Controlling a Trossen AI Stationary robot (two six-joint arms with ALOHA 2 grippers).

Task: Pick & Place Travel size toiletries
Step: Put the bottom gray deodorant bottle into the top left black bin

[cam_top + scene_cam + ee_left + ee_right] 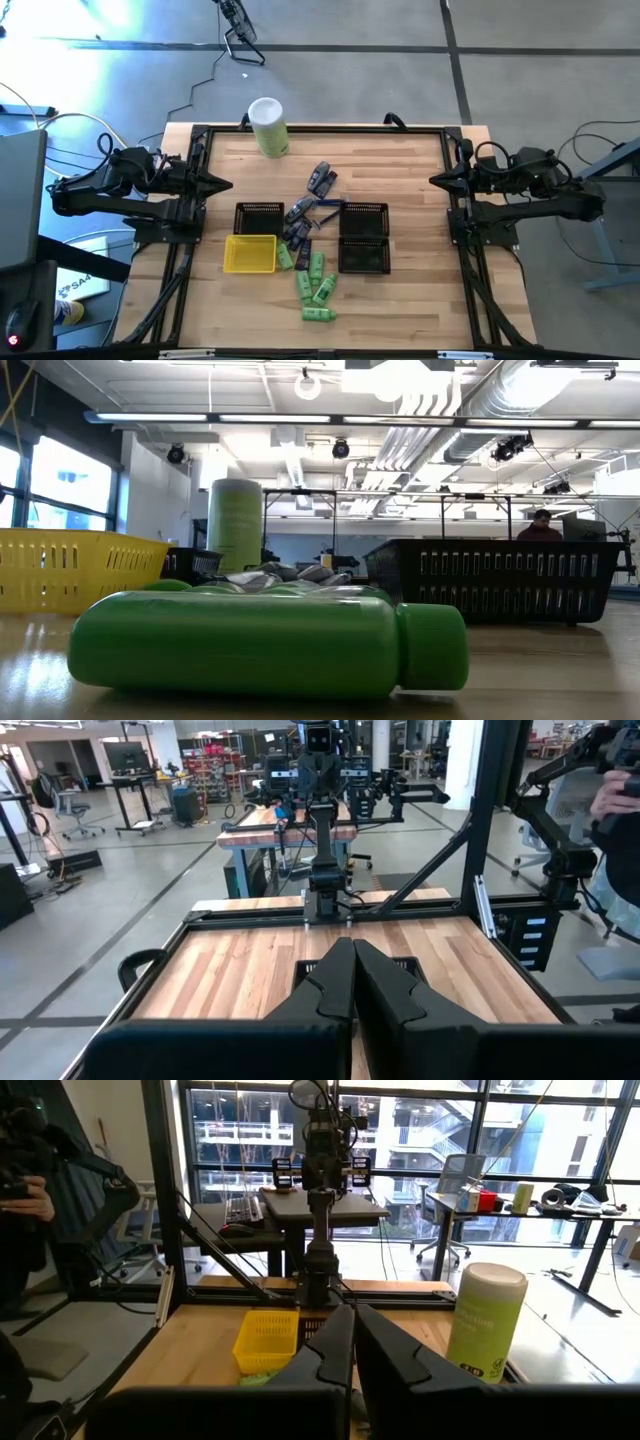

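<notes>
Several small bright green bottles (314, 285) lie on their sides near the table's near edge; one green bottle (265, 642) fills the low view. Small dark grey and bluish tubes (308, 208) lie in a loose pile between the two black baskets. My left gripper (226, 184) waits shut at the table's left edge, its fingers (352, 960) together in the left wrist view. My right gripper (434, 181) waits shut at the right edge, fingers (352, 1330) together. Neither touches anything.
A yellow tray (250, 253) sits near-left of the pile, with a black mesh basket (258, 217) behind it. Two black baskets (364, 238) stand right of the pile. A tall pale-green canister (269, 126) with a white lid stands at the far edge. A person (541, 523) sits beyond the table.
</notes>
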